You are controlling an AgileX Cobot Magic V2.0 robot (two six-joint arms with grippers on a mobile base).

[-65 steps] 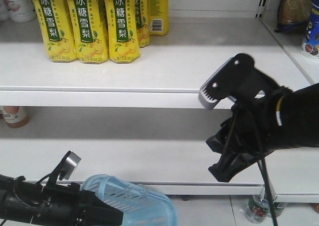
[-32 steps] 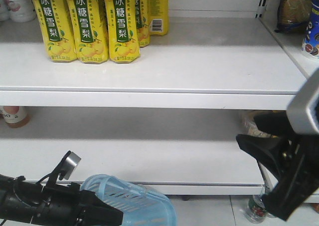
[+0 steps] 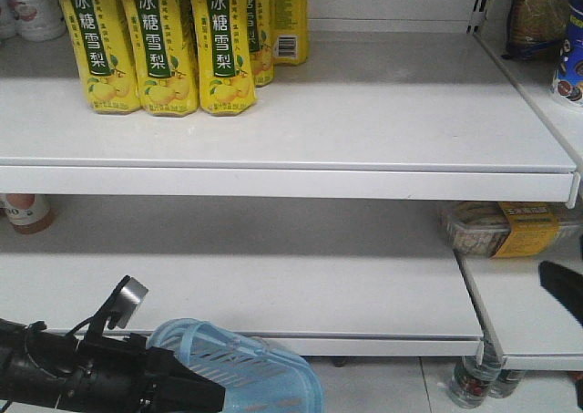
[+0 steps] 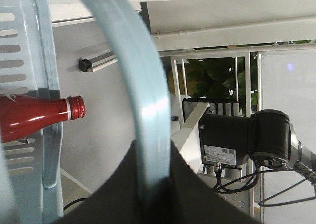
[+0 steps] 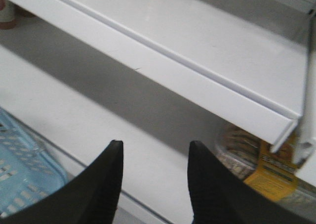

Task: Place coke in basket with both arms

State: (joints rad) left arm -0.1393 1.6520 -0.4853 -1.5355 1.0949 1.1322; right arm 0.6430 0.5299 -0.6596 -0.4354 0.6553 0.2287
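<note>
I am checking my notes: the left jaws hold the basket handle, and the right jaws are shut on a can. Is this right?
Not quite. The right gripper is open and empty, as the right wrist view shows. The left gripper does hold the basket handle.

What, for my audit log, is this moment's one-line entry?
left gripper: shut on basket handle | right gripper: jaws open, empty | coke: at basket wall

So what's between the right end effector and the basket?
Only a bare strip of white lower shelf. The right wrist view shows it: the basket sits lower left and the open right end effector bottom centre.
</note>
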